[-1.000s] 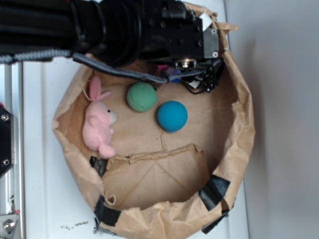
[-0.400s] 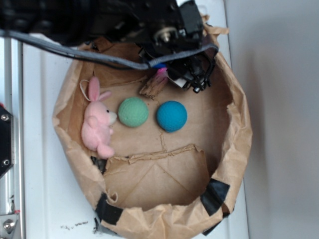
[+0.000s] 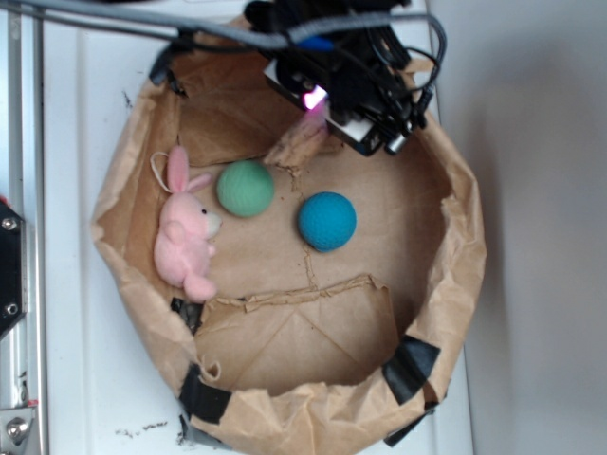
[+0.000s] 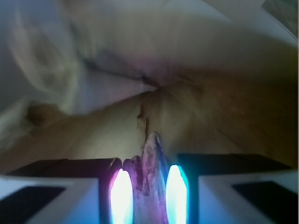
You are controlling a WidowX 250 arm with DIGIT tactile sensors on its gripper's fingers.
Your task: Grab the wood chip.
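The end effector (image 4: 145,191) is clamped on the wood chip (image 4: 148,179), whose lower end is cut off. Beyond it the wrist view blurs; cables hide the fingers from outside.

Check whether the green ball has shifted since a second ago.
Yes. The green ball rolled left, away from the blue ball and closer to the pink bunny.

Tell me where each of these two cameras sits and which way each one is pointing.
Exterior: overhead, facing down into the paper-lined basket holding the pink bunny, green ball and blue ball; the arm and hand enter at top.
Wrist: on the hand, facing along its fingers toward blurred paper.
Shared: the wood chip between the fingers.
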